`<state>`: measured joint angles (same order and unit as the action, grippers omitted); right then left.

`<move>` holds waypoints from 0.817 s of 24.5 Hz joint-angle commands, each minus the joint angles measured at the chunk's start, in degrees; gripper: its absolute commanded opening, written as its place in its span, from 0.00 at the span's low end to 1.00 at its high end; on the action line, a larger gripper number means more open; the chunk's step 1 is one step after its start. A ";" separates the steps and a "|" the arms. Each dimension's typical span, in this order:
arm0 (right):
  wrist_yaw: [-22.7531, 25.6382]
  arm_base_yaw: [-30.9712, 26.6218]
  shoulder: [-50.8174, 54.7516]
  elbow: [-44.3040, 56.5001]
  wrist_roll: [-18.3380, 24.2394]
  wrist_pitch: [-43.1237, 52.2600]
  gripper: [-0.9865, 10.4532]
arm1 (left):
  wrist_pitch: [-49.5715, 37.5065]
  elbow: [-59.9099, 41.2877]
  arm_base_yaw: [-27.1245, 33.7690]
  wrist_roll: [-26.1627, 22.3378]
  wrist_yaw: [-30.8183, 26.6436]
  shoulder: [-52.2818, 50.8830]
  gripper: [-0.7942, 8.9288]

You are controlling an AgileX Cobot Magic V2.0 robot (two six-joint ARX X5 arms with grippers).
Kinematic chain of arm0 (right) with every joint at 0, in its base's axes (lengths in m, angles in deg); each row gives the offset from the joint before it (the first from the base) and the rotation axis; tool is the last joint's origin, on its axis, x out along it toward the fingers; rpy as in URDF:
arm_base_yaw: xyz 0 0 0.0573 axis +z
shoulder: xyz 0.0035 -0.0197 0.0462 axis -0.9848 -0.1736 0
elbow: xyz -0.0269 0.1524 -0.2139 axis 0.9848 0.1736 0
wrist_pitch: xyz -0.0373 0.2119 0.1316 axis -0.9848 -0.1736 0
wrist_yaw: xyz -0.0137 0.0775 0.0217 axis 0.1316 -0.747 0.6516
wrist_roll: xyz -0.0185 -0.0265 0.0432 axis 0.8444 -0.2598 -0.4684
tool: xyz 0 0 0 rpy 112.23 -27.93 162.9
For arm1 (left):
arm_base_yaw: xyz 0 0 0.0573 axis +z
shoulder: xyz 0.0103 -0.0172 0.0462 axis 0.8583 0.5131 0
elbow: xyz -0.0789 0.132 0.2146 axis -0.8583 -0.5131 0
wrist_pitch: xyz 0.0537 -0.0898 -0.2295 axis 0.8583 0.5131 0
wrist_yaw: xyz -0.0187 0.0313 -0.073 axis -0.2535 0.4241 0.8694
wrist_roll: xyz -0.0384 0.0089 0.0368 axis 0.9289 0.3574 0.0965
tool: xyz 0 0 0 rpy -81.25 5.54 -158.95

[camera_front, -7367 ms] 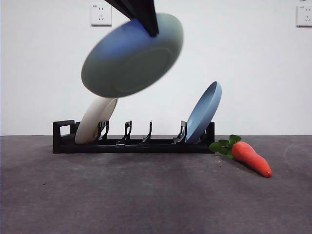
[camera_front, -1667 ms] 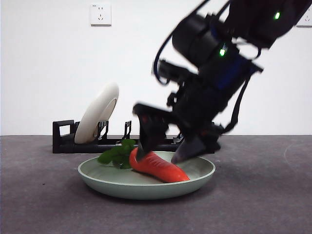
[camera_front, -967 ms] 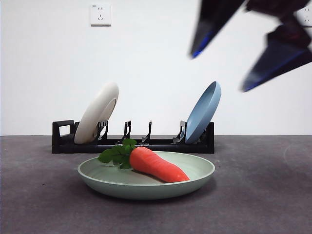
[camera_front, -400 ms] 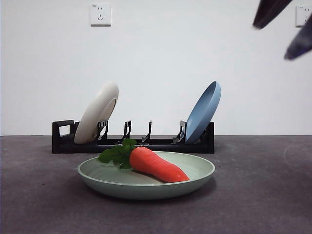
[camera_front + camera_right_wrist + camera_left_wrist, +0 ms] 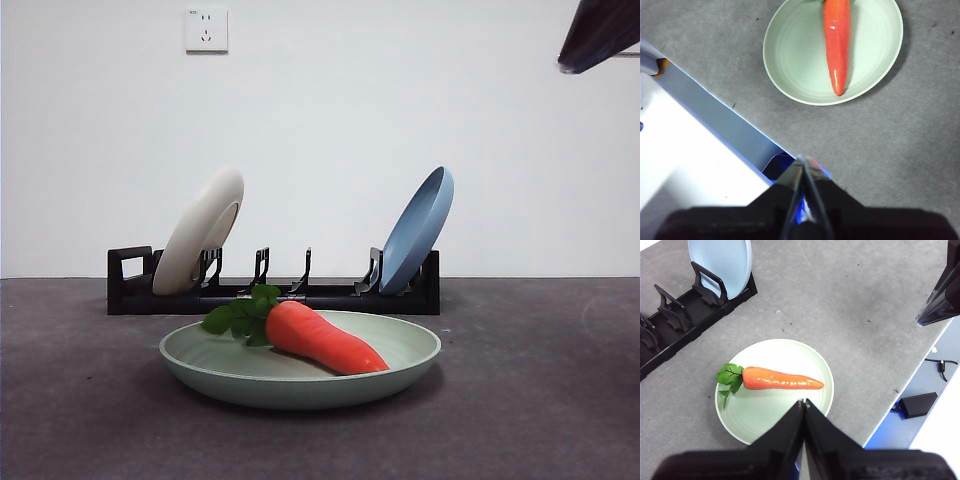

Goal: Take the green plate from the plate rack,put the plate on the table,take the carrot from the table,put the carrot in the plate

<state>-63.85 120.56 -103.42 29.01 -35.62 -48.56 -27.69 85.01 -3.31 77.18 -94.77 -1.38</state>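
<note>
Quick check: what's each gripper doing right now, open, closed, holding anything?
Left gripper: jaws closed, holding nothing.
Right gripper: jaws closed, holding nothing.

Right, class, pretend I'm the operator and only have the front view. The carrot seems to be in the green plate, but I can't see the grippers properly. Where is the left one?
Observer: The left gripper is raised well above the green plate, fingers closed together and holding nothing.
Operator: And the right one?
Observer: The right gripper is raised too, off to one side of the plate, fingers closed and empty.
Operator: Does the carrot poke over the rim?
Observer: No. Seen from above, the carrot lies across the middle of the plate, and its pointed tip stops short of the rim.
</note>
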 commanded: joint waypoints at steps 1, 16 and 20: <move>0.20 0.13 0.20 0.33 -0.57 0.26 0.09 | -0.07 -0.11 -0.11 -0.04 -0.13 -0.04 0.08; 0.33 0.13 0.24 0.33 -0.57 0.26 0.09 | -0.07 -0.11 -0.11 -0.07 -0.35 -0.04 0.08; 0.33 0.13 0.24 0.33 -0.57 0.26 0.09 | -0.96 -0.11 -0.09 -0.02 -4.13 -0.04 0.08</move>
<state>-63.68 120.54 -103.38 29.01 -35.64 -48.58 -27.93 85.01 -3.31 77.18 -97.65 -1.38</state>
